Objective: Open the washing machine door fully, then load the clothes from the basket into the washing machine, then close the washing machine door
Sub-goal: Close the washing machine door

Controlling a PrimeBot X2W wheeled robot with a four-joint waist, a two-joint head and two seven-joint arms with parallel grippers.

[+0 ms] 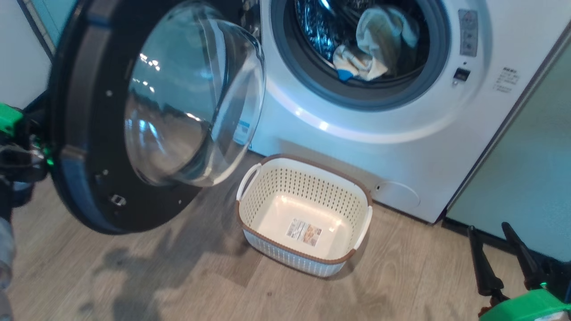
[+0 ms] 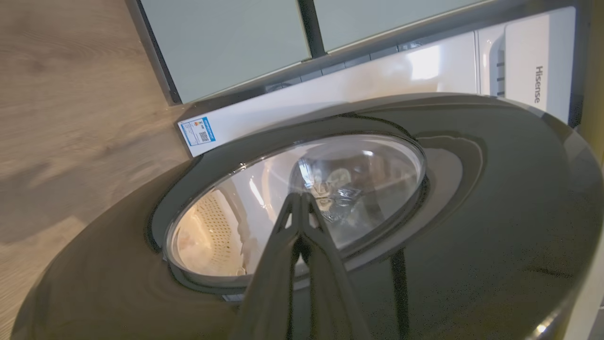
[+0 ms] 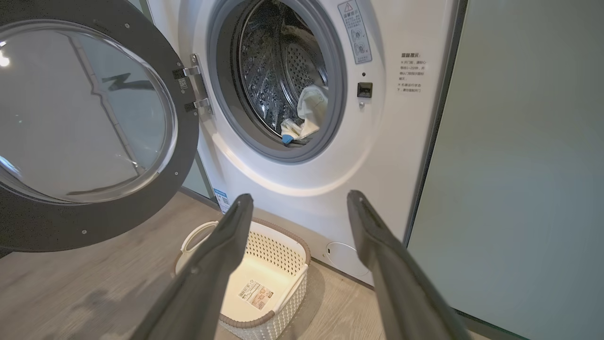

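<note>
Head view: cream perforated plastic basket (image 1: 308,183) sat empty, centre; pale yellow clothes (image 1: 379,40) lay inside white washing machine (image 1: 357,133); black-rimmed round glass door (image 1: 76,147) stood open, closing outstanding. Both empty: left end effector (image 2: 302,198) closed tight, right end effector (image 3: 299,196) spread wide.

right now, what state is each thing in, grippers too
washing machine door, open, swung out wide
washing machine, drum exposed
clothes, inside the drum
basket, upright on the floor, empty
left gripper, shut, at the door's outer side
right gripper, open, holding nothing
</note>
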